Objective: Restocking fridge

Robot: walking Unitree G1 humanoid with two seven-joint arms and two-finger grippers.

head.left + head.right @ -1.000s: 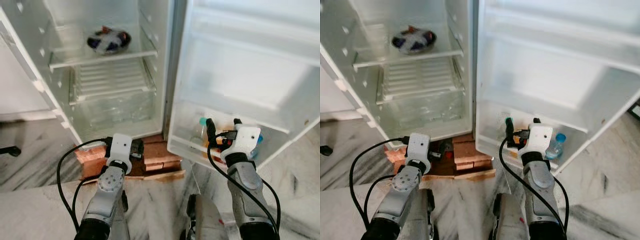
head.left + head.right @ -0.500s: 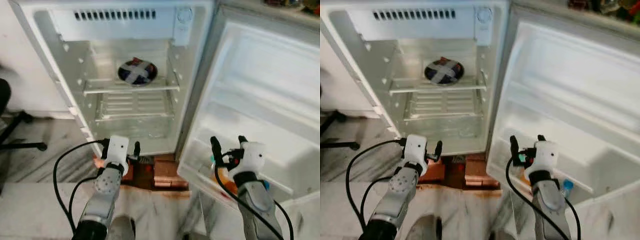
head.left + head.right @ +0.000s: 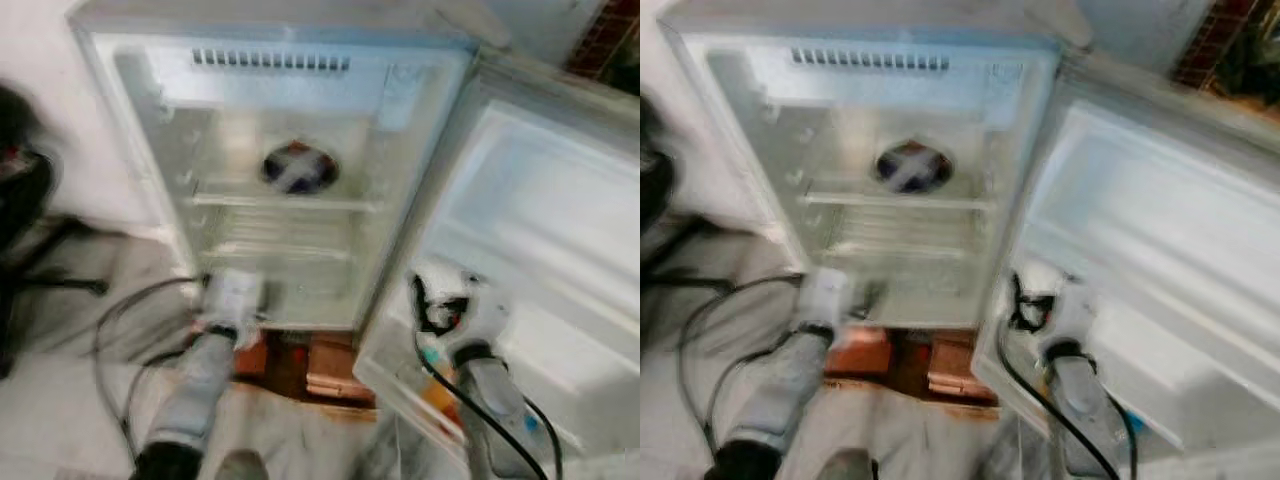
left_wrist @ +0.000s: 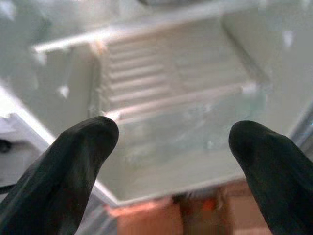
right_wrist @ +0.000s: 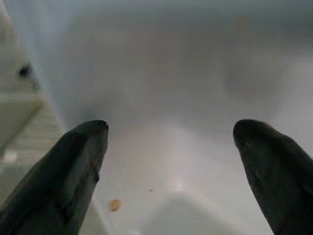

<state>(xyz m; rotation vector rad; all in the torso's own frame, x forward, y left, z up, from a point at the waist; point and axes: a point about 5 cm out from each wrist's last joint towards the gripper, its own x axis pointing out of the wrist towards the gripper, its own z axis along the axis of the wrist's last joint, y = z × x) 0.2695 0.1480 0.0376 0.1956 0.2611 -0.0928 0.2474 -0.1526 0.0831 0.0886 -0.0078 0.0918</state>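
White fridge (image 3: 200, 120): open, door (image 3: 560, 260) swung to the right, heavily blurred.
Shelf (image 3: 285, 203): dark round bowl (image 3: 299, 167) with pale markings, possibly a lidded dish.
Door bin (image 3: 440, 385): blue-capped clear bottle (image 3: 527, 425) and something orange.
Left gripper (image 4: 173, 147): fingers apart, empty, facing the lower wire shelf.
Right gripper (image 5: 171, 147): fingers apart, empty, facing the door's inner wall.
Base: reddish bricks (image 3: 330, 365).

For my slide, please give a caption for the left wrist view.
Open left hand facing the fridge's bare wire shelf and clear drawer.
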